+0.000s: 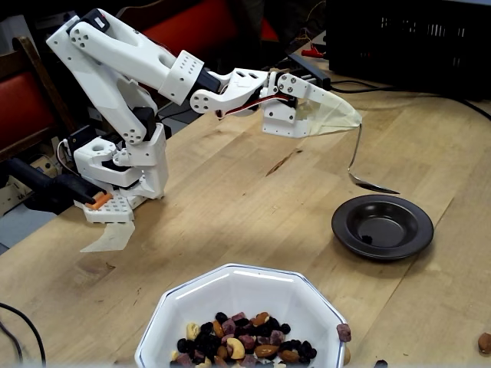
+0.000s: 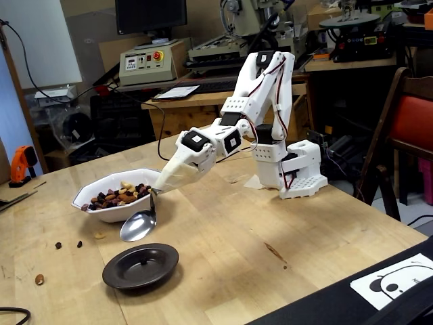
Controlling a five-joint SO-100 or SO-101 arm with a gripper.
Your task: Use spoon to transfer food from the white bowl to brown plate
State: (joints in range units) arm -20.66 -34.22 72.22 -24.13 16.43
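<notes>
My gripper (image 1: 351, 117) (image 2: 157, 187) is shut on the thin handle of the silver spoon (image 1: 365, 178) (image 2: 138, 226), which hangs down with its oval bowl just above the far rim of the brown plate (image 1: 382, 226) (image 2: 141, 265). The spoon's bowl looks empty. One small dark piece lies in the plate. The white bowl (image 1: 244, 291) (image 2: 115, 200) holds a heap of food (image 1: 243, 343) (image 2: 120, 195), nuts and raisins. In a fixed view the bowl stands just behind the spoon.
Loose bits of food (image 2: 67, 244) lie scattered on the wooden table (image 1: 253, 199), and a nut (image 1: 484, 342) sits near its edge. The arm's white base (image 2: 294, 169) stands at the table's back. A black crate (image 1: 406, 42) stands behind the plate.
</notes>
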